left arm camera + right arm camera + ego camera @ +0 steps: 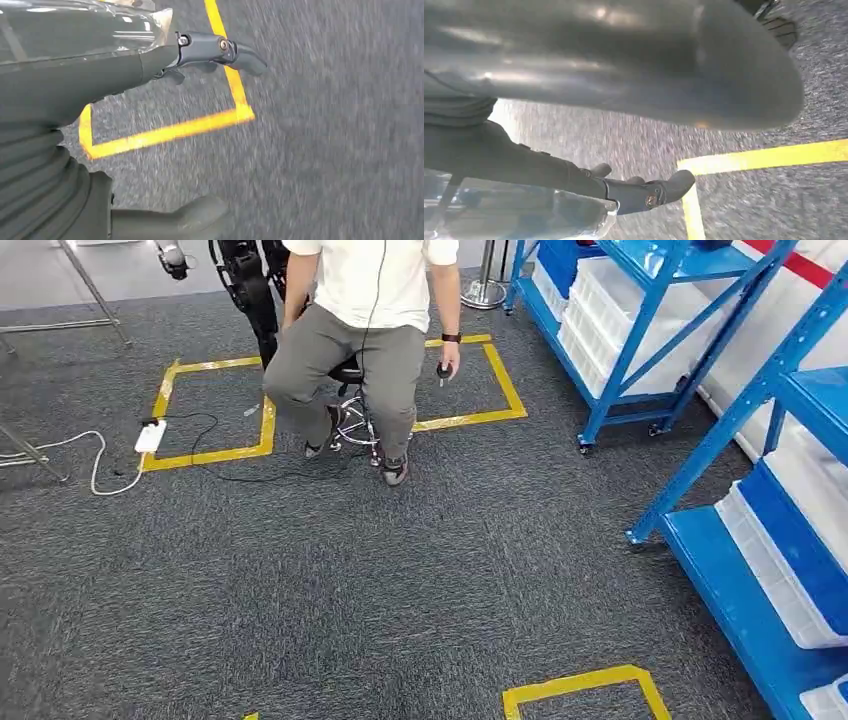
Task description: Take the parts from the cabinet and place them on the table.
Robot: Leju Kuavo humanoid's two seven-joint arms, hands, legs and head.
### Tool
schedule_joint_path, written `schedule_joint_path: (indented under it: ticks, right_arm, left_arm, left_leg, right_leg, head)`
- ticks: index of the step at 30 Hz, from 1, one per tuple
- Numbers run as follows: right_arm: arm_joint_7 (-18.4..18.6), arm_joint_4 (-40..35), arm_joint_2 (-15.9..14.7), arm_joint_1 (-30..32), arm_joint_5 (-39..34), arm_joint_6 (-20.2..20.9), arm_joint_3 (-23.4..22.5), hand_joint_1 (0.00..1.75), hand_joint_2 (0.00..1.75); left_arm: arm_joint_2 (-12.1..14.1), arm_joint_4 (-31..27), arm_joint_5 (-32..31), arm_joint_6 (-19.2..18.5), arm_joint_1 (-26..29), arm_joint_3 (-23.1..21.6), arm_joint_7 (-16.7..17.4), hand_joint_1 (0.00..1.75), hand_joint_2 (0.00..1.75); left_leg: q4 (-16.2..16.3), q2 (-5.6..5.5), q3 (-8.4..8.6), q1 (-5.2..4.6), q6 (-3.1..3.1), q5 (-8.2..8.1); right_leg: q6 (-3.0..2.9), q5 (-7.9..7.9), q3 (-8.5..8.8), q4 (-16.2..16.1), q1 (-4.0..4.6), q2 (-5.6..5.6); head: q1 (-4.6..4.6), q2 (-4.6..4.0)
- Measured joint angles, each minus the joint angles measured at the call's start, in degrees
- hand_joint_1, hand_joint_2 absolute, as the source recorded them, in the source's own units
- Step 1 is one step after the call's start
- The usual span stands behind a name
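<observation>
Fingers (240, 55) of left hand (150, 60) hold nothing; right hand (624, 192) fingers (674, 182) curl, but whether they hold anything is unclear. Both hang above grey carpet (400, 590) with yellow tape. Person (360, 330) seated ahead; blue cabinet (760, 490) right.

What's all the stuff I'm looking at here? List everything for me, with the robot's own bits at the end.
Carpet: one, dark grey, covers the floor.
Tape squares: yellow outlines on the carpet, two around the seated person, part of another at the near edge.
Shelving racks: two, blue, along the right side, one far, one near.
Bins: several, white, on the rack shelves.
Power strip: one, white, at the left tape square, with cables.
Person: one, white shirt and grey trousers, sitting on a stool, small dark item in one hand.
Left hand: grey, hanging above the carpet, holding nothing visible.
Right hand: dark grey, hanging above the carpet; whether it holds anything is unclear.
</observation>
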Motion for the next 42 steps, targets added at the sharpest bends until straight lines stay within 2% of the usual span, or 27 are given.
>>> schedule_joint_path:
  ticks: [3,5,6,9,10,12,13,14,15,16,18,19,20,21,23,24,27,28,29,30,33,34,35,36,39,40,42]
  right_arm:
    - [0.00,0.00,0.02,0.39,0.31,0.11,-0.61,0.00,0.00]
    - [0.35,0.02,-0.04,0.28,0.37,0.26,-0.83,0.00,0.00]
    - [0.90,0.02,-0.09,0.07,0.20,0.74,-1.07,0.00,0.00]
    - [2.82,0.02,-0.09,-0.03,-1.34,3.48,-1.84,0.00,0.00]
    - [2.93,0.04,-0.02,0.23,-1.51,3.78,-2.14,0.00,0.00]
    - [3.13,0.04,-0.11,0.26,-1.42,3.91,-2.43,0.00,0.00]
    - [3.13,0.04,-0.15,0.14,-1.23,3.93,-2.56,0.00,0.00]
    - [3.17,0.04,-0.11,-0.13,-1.10,3.96,-2.60,0.00,0.00]
    - [3.19,0.07,-0.11,-0.37,-0.85,3.96,-2.62,0.00,0.00]
    - [3.24,0.04,-0.13,-0.39,-0.68,3.96,-2.62,0.00,0.00]
    - [3.30,0.04,-0.20,-0.30,-0.37,3.80,-2.62,0.00,0.00]
    - [3.32,0.04,-0.18,-0.26,-0.37,3.67,-2.62,0.00,0.00]
    - [3.34,0.04,-0.13,-0.37,-0.39,3.39,-2.62,0.00,0.00]
    - [3.34,0.04,-0.09,-0.56,-0.46,3.26,-2.62,0.00,0.00]
    - [3.34,0.04,0.00,-0.68,-0.63,3.17,-2.62,0.00,0.00]
    - [3.34,0.04,0.02,-0.59,-0.70,3.17,-2.62,0.00,0.00]
    - [3.32,0.04,0.15,-0.37,-0.79,2.97,-2.64,0.00,0.00]
    - [3.28,0.04,0.26,-0.38,-0.81,2.86,-2.64,0.00,0.00]
    - [3.23,0.04,0.46,-0.41,-0.87,2.75,-2.64,0.00,0.00]
    - [3.17,0.04,0.52,-0.55,-0.87,2.67,-2.64,0.00,0.00]
    - [3.06,0.04,0.66,-0.11,-1.05,2.38,-2.71,0.00,0.00]
    - [2.95,0.04,0.61,-0.04,-1.14,2.38,-2.75,0.00,0.00]
    - [2.75,0.07,0.81,-0.02,-1.23,2.38,-2.75,0.00,0.00]
    - [2.64,0.07,0.81,-0.14,-1.22,2.38,-2.75,0.00,0.00]
    - [2.25,0.04,0.81,-0.26,-1.31,2.34,-2.80,0.00,0.00]
    - [2.25,0.04,0.85,-0.11,-1.31,2.34,-2.80,0.00,0.00]
    - [2.23,0.04,0.85,0.20,-1.31,2.32,-2.82,0.00,0.00]
  left_arm:
    - [0.04,0.02,0.00,-0.39,-0.07,-0.68,1.46,0.00,1.75]
    - [0.09,0.02,0.00,-0.98,-0.08,-0.83,2.38,0.00,1.75]
    - [0.24,0.09,0.02,-1.46,0.09,-0.98,3.17,0.00,1.75]
    - [0.46,0.17,0.11,-3.19,0.20,-1.55,4.68,0.00,1.75]
    - [0.46,0.17,0.11,-3.91,0.20,-1.66,5.16,0.00,1.75]
    - [0.46,0.17,0.28,-5.64,0.19,-1.81,6.80,0.00,1.75]
    - [0.57,0.17,0.61,-7.05,0.16,-2.01,8.71,0.00,1.75]
    - [0.85,0.20,0.81,-8.22,0.23,-2.14,10.26,0.00,1.75]
    - [0.96,0.33,1.25,-9.77,0.28,-2.27,11.72,0.00,0.00]
    - [1.09,0.39,1.42,-11.40,0.14,-2.45,13.53,0.00,1.75]
    - [1.20,0.46,2.03,-14.57,-0.05,-2.99,17.37,0.00,1.75]
    - [1.25,0.46,2.32,-15.61,-0.07,-3.17,18.16,0.00,1.75]
    - [1.27,0.55,2.62,-16.50,0.10,-3.26,18.88,0.00,1.75]
    - [1.29,0.63,2.82,-16.85,0.17,-3.28,19.32,0.00,1.75]
    - [1.44,0.83,2.86,-16.96,0.40,-3.43,19.73,0.00,1.75]
    - [1.57,0.92,2.88,-17.02,0.54,-3.56,19.78,0.00,1.75]
    - [1.68,0.96,3.02,-18.05,0.58,-4.00,20.52,0.00,1.75]
    - [1.70,0.96,3.02,-18.29,0.57,-4.11,20.70,0.00,1.75]
    - [1.88,1.03,2.97,-18.69,0.60,-4.24,20.85,0.00,1.75]
    - [1.90,1.07,2.82,-18.84,0.58,-4.54,20.96,0.00,1.75]
    - [1.97,1.05,2.40,-19.19,0.25,-5.22,21.35,0.00,1.75]
    - [1.81,1.05,2.32,-19.23,0.14,-5.51,21.40,0.00,1.75]
    - [1.84,1.05,2.12,-19.25,0.11,-5.75,21.40,0.00,1.75]
    - [1.88,1.05,2.05,-19.28,0.15,-5.90,21.40,0.00,1.75]
    - [1.97,1.07,2.05,-19.28,0.38,-6.27,21.59,0.00,1.75]
    - [1.94,1.07,2.05,-19.25,0.35,-6.40,21.59,0.00,1.75]
    - [1.90,1.07,2.05,-19.34,0.33,-6.58,21.57,0.00,1.75]
  left_leg:
    - [-0.95,1.90,0.20,-0.27,1.36,0.62]
    - [-1.74,3.28,0.42,-0.18,2.19,1.32]
    - [-1.74,4.26,0.33,-0.26,2.22,1.31]
    - [-1.70,6.58,0.06,-0.37,2.19,1.23]
    - [-1.69,7.25,0.07,-0.34,2.08,1.16]
    - [-1.66,8.48,0.30,-0.23,1.68,0.92]
    - [-1.57,9.05,0.62,-0.36,1.31,0.72]
    - [-1.45,9.59,0.73,-0.72,0.77,0.32]
    - [-1.44,10.21,1.07,-0.75,0.25,0.07]
    - [-1.42,10.64,1.27,-0.64,-0.05,0.02]
    - [-1.61,11.93,1.88,-0.33,-0.78,-0.37]
    - [-0.77,9.82,1.80,0.21,-1.34,-1.06]
    - [1.70,6.72,0.66,0.28,-1.38,-2.97]
    - [5.61,5.28,-1.17,0.28,-1.35,-5.24]
    - [14.13,4.24,-5.40,0.28,-1.44,-8.93]
    - [16.23,4.14,-6.71,0.27,-1.39,-9.08]
    - [8.17,3.58,-3.82,0.28,-0.77,-2.50]
    - [2.74,2.12,-1.38,0.29,-0.43,0.30]
    - [0.13,-0.81,-0.25,0.34,-0.04,0.41]
    - [-0.60,-0.55,-0.23,0.33,-0.12,0.33]
    - [-0.85,1.22,0.08,-0.47,0.68,0.61]
    - [-2.03,2.22,0.49,0.30,1.41,1.41]
    - [-2.53,2.71,0.69,-0.04,1.68,1.55]
    - [-2.54,3.47,0.68,-0.04,1.81,1.59]
    - [-2.52,6.06,0.48,-0.12,1.88,1.52]
    - [-2.51,6.69,0.48,-0.08,1.83,1.49]
    - [-2.45,7.85,0.63,0.16,1.49,1.28]
  right_leg:
    - [1.40,0.48,-1.17,-0.46,0.24,1.86]
    - [1.03,-1.94,-2.86,3.50,0.10,-3.40]
    - [0.81,-4.24,-5.24,8.04,0.01,-4.74]
    - [1.46,-7.29,-9.61,17.27,-0.42,-5.65]
    - [2.09,-6.34,-8.50,15.41,-0.73,-5.85]
    - [3.39,-2.81,-2.99,5.67,-1.30,-7.21]
    - [3.71,-1.51,-0.10,0.71,-1.58,-9.75]
    - [3.31,-1.15,0.36,-0.26,-0.93,-11.41]
    - [2.43,-0.77,0.47,-0.36,-0.75,-10.46]
    - [2.03,-0.90,0.34,-0.26,-0.62,-9.84]
    - [1.23,-0.80,0.23,-0.46,-0.69,-8.54]
    - [0.72,-0.57,0.73,-0.64,-1.63,-7.90]
    - [0.21,-0.44,0.68,-0.61,-1.50,-7.40]
    - [-0.09,-0.44,0.61,-0.61,-1.29,-6.79]
    - [-0.44,-0.42,0.56,-0.59,-0.80,-5.42]
    - [-0.44,-0.42,0.62,-0.57,-0.63,-4.61]
    - [-0.41,-0.44,0.90,-0.46,-0.57,-2.32]
    - [-0.39,-0.44,0.99,-0.45,-0.57,-1.55]
    - [-0.31,-0.43,0.86,-0.39,-0.54,-0.97]
    - [-0.14,-0.48,0.60,-0.16,0.02,-0.49]
    - [1.14,0.06,-0.51,-0.81,-0.56,1.03]
    - [1.42,-0.10,-0.35,-0.28,-0.19,0.56]
    - [1.33,-1.25,-1.30,1.44,-0.28,-2.49]
    - [0.99,-3.23,-3.16,4.85,-0.15,-4.14]
    - [1.39,-7.90,-9.33,17.15,-0.54,-5.47]
    - [1.89,-7.39,-9.24,17.06,-0.87,-5.65]
    - [3.38,-4.30,-4.99,9.52,-1.41,-6.53]
  head:
    - [-0.09,0.00]
    - [0.18,0.00]
    - [0.35,0.00]
    - [0.35,0.00]
    - [0.35,0.00]
    - [0.35,0.00]
    - [0.39,0.00]
    - [0.48,0.00]
    - [0.35,0.00]
    - [0.26,0.00]
    - [0.33,0.00]
    - [0.20,0.00]
    - [-0.11,0.00]
    - [-0.24,0.00]
    - [-0.33,0.00]
    - [-0.28,0.00]
    - [-0.28,0.00]
    - [-0.33,0.00]
    - [-0.24,0.00]
    - [-0.20,0.00]
    - [-0.35,0.00]
    - [-0.20,0.00]
    - [-0.18,0.00]
    - [0.13,0.00]
    - [0.13,0.00]
    - [0.11,0.00]
    - [0.15,0.00]
